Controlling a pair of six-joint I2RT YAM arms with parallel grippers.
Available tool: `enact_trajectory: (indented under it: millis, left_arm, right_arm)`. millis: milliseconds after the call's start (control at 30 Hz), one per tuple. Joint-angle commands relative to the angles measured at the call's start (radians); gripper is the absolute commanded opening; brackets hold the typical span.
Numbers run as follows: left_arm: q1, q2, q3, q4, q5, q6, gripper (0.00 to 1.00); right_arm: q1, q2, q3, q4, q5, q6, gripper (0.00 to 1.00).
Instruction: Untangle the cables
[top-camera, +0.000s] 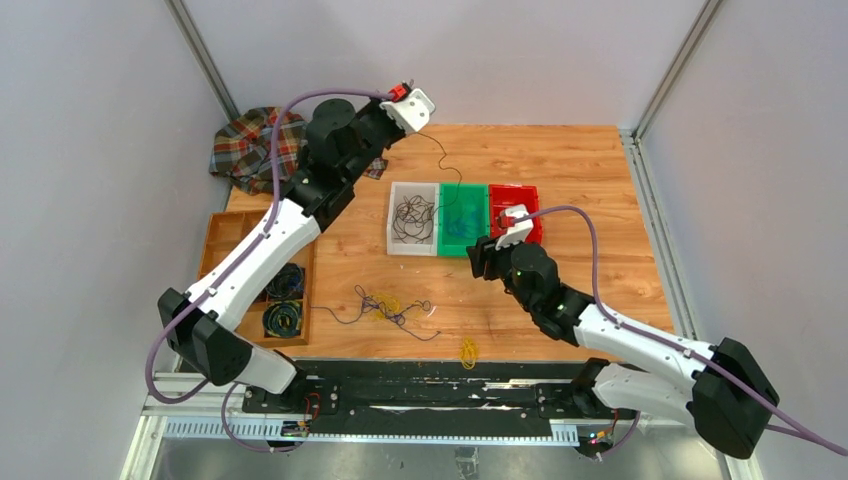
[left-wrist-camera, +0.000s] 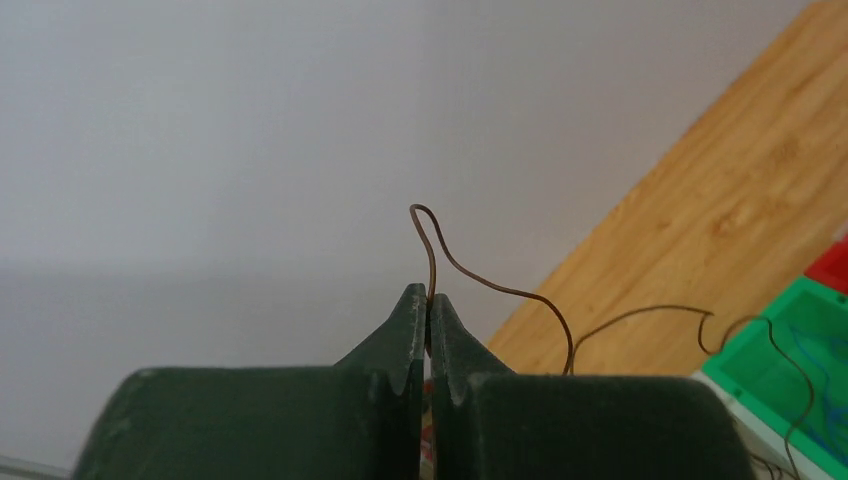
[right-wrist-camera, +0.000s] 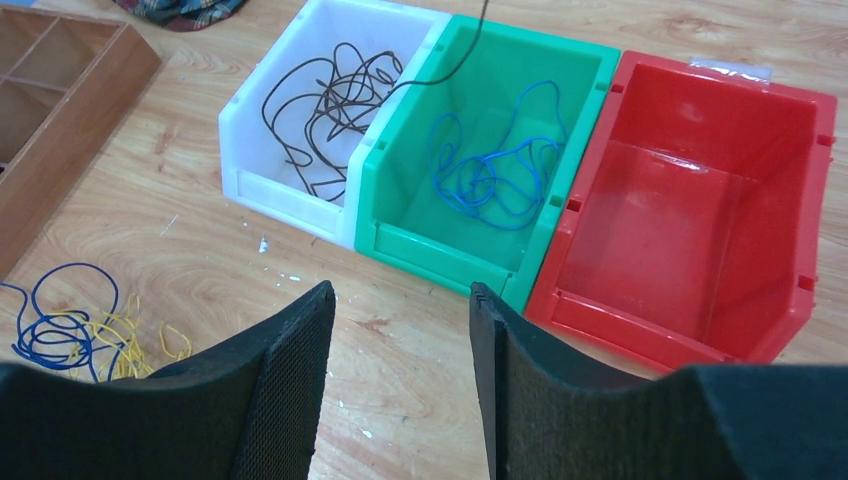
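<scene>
One brown cable, lower end indistinct

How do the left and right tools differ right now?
The left tool is shut on a dark brown cable; the right tool stands open, holding nothing. The left tool sits high by the back wall; the right tool hovers low, facing the green bin. Both have dark fingers.

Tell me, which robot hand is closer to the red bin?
Right. The right gripper hovers open just before the red bin; the left gripper is raised beyond the white bin, pinching a dark wire.
</scene>
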Motion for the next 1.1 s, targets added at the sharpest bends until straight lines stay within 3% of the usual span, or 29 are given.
enact_trajectory:
  millis: [0, 167, 533, 800, 1067]
  left_arm:
    - [-0.005, 0.012, -0.037, -0.097, -0.034, 0.003, 0.01]
    - [0.005, 0.025, -0.066, -0.097, -0.142, 0.043, 0.01]
    - [0.114, -0.084, -0.131, -0.096, -0.162, 0.122, 0.01]
    - [0.103, -0.176, -0.206, -0.221, -0.037, 0.177, 0.01]
    - [0.015, -0.063, -0.085, -0.487, 0.094, 0.094, 0.01]
  right_arm:
    - [-0.022, -0.041, -0.016, -0.025, 0.055, 0.008, 0.52]
    - [-0.038, -0.066, -0.021, -0.049, 0.064, 0.009, 0.53]
    - [-0.074, -0.044, -0.017, -0.057, 0.026, 0.025, 0.53]
    - [-0.088, -0.046, -0.023, -0.069, 0.012, 0.033, 0.53]
    - [-0.100, -0.047, -0.028, -0.082, 0.009, 0.044, 0.53]
